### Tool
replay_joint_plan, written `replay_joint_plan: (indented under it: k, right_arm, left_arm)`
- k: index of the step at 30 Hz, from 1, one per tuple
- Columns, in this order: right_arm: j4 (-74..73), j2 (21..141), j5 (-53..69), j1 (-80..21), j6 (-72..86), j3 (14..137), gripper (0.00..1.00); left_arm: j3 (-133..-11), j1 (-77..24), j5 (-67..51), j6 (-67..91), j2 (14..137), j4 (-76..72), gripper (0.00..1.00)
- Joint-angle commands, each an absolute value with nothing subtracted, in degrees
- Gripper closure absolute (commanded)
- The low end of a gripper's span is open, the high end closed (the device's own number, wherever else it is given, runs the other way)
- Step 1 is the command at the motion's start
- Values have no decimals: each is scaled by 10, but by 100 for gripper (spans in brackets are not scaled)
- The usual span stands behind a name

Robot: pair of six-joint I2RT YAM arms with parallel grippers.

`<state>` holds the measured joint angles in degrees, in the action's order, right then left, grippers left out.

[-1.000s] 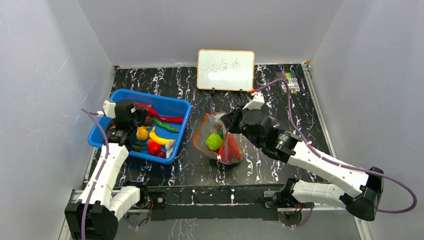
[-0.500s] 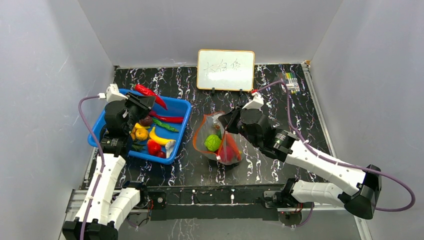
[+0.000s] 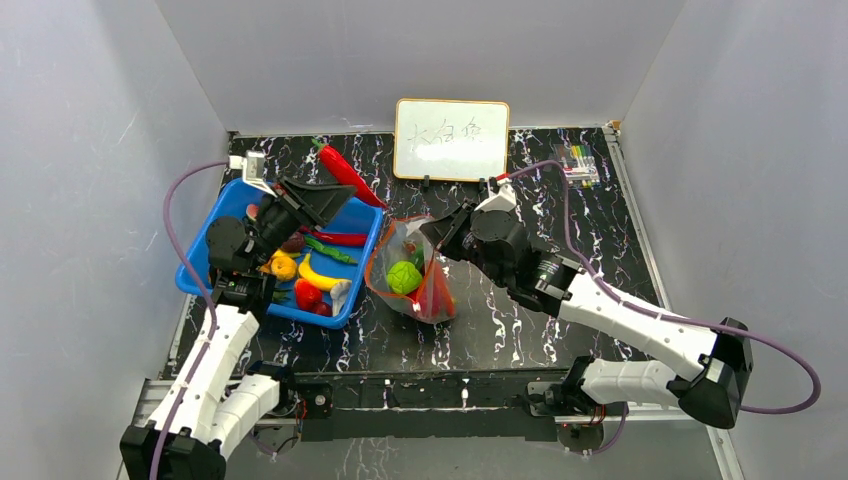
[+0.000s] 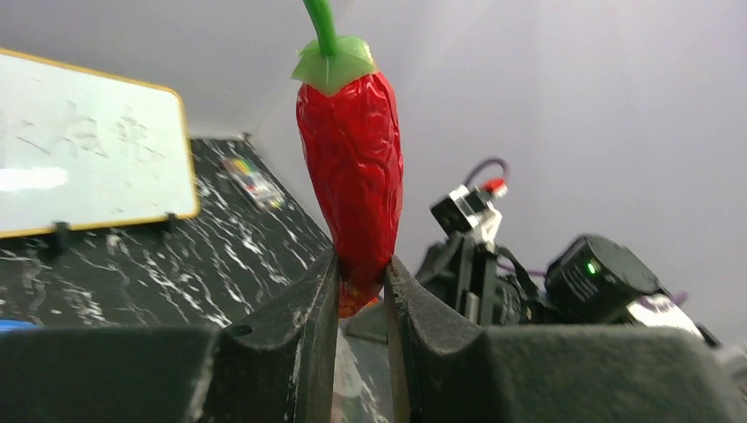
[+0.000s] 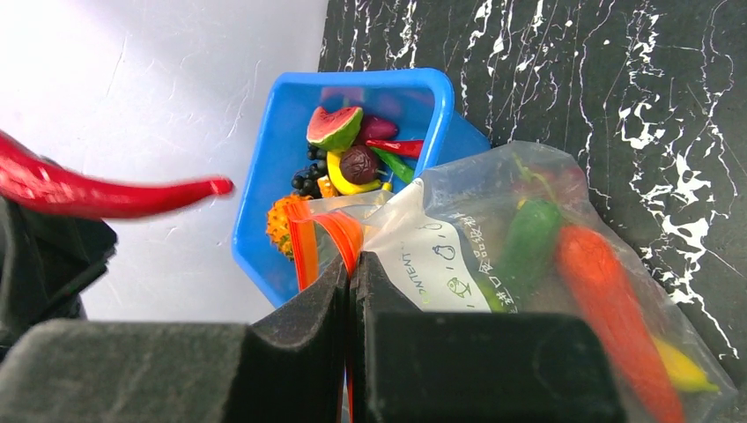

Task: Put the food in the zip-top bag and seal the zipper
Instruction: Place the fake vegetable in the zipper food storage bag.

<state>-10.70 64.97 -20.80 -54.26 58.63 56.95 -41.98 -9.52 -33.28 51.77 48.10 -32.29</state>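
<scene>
My left gripper [image 3: 322, 196] [image 4: 361, 280] is shut on a red chilli [image 3: 346, 176] [image 4: 351, 176] with a green stem, held in the air over the blue basket's far right corner. The chilli also shows in the right wrist view [image 5: 97, 192]. My right gripper [image 3: 432, 232] [image 5: 352, 269] is shut on the rim of the zip-top bag [image 3: 410, 280] [image 5: 493, 238], at its red-orange zipper [image 5: 339, 233], holding the mouth up and open toward the basket. Inside the bag lie a green round fruit [image 3: 404, 277], a green pepper [image 5: 528, 242] and an orange-red piece [image 5: 608, 308].
The blue basket [image 3: 362, 212] [image 5: 264, 203] at the left holds a banana [image 3: 318, 274], red berries [image 3: 308, 295], another red chilli [image 3: 340, 238], a watermelon slice [image 5: 333, 126] and grapes. A whiteboard [image 3: 451, 139] stands at the back. Markers [image 3: 582, 165] lie at the back right.
My left gripper has lifted the red chilli out of the basket and carried it up and right toward the bag. My right gripper has pulled the bag's mouth left, toward the basket.
</scene>
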Motion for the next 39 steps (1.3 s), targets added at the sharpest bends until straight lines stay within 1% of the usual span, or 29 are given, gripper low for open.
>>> replay_joint_plan:
  k: [1, 8, 13, 21, 32, 39]
  right_arm:
    - [-38, 649, -216, -543, 600, 615, 100]
    - [-36, 655, -218, -543, 606, 618, 100]
    - [-33, 652, -215, -543, 606, 618, 100]
    - [-25, 647, -208, -543, 601, 619, 100]
    - [-8, 651, -194, -543, 605, 614, 100]
    - [-7, 652, -195, -543, 600, 625, 100]
  left_arm:
    - [-389, -135, -377, 538, 480, -426, 100]
    - [-376, -193, -405, 508, 487, -431, 100]
    - [-353, -202, -398, 480, 495, -417, 100]
    - [-329, -215, -427, 457, 508, -421, 100]
    - [-304, -234, -449, 382, 509, -389, 100]
    - [-307, -245, -491, 364, 534, -378, 100]
